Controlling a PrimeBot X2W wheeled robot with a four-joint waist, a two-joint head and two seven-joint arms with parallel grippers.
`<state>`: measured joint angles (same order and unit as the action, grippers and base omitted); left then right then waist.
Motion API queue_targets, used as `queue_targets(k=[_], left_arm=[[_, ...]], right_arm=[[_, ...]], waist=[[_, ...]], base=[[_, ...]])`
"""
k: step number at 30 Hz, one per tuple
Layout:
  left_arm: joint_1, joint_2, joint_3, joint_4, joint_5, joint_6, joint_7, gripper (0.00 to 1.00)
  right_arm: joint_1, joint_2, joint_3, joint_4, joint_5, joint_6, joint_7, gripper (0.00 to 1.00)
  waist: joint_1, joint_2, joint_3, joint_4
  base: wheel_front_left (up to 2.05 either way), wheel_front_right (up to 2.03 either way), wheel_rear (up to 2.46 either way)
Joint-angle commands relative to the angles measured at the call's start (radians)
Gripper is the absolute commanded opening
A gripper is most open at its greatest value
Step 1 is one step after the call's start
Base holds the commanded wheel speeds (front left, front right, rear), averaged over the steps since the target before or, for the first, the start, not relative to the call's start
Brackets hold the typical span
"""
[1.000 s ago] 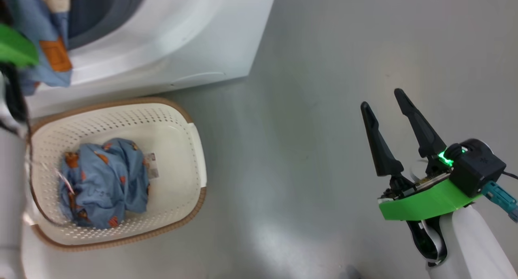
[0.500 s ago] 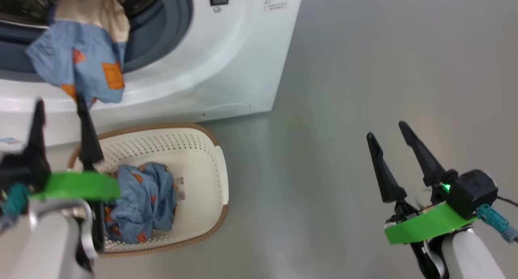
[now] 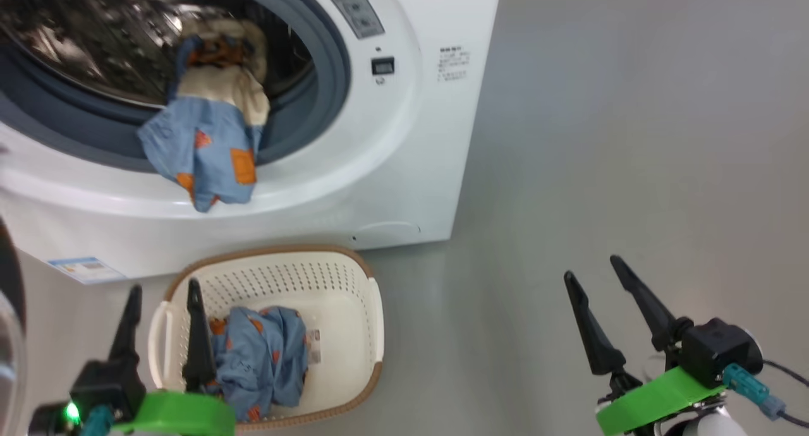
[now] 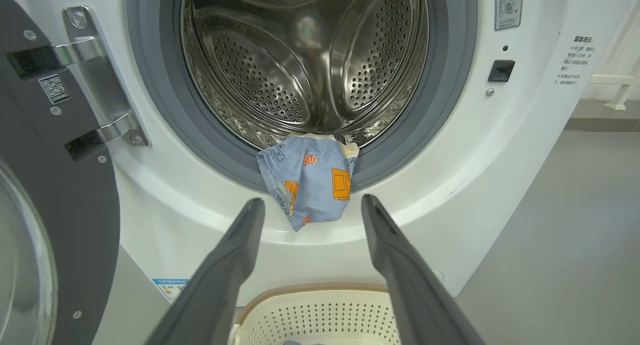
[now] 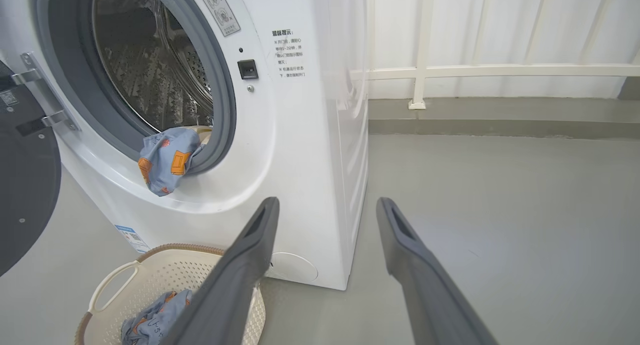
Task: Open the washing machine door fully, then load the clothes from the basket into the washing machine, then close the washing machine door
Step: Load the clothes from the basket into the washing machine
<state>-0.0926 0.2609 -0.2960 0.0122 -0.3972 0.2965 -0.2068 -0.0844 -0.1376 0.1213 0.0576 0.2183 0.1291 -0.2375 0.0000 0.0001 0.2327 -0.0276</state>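
Left gripper [image 3: 163,289]: jaws wide, nothing between them, hovering over near-left end of basket [image 3: 374,309]. Right gripper [image 3: 591,267]: jaws wide as well, empty, above bare floor [image 3: 600,139], well right of basket. Basket on floor just in front of washing machine [image 3: 404,145], crumpled blue garment [image 3: 262,354] inside. Second garment [image 3: 208,151], blue and cream with orange prints, draped over grey gasket [image 4: 150,85], part in drum [image 4: 260,70], part hanging outside. Washing machine door [image 4: 45,195] swung open, left of opening.

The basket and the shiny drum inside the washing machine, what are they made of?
The basket looks like smooth cream plastic, judging by its moulded rows of holes; the brown rim only looks woven. The drum looks like polished steel: mirror-like reflections, punched holes.
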Motion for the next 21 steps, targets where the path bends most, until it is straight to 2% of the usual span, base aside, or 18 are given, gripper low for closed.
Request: queue_targets(k=[1, 7, 21], left_arm=[[0.013, 0.023, 0.031, -0.029, -0.001, 0.011, 0.004, 1.00], [0.076, 0.022, 0.016, -0.027, -0.027, 0.000, 0.020, 1.00], [0.104, 0.017, 0.008, -0.015, -0.053, -0.004, 0.021, 1.00]], right_arm=[[0.016, -0.001, 0.023, -0.024, -0.016, 0.002, 0.005, 1.00], [0.052, 0.009, 0.014, -0.043, -0.024, 0.002, 0.027, 1.00], [0.084, 0.021, 0.013, -0.072, -0.033, 0.002, 0.047, 1.00]], waist=[[0.0000, -0.0001, -0.066, 0.029], [0.0000, -0.0001, -0.109, 0.041], [0.0000, -0.0001, -0.126, 0.043]], base=[[0.00, 0.00, 0.00], [0.00, 0.00, 0.00], [0.00, 0.00, 0.00]])
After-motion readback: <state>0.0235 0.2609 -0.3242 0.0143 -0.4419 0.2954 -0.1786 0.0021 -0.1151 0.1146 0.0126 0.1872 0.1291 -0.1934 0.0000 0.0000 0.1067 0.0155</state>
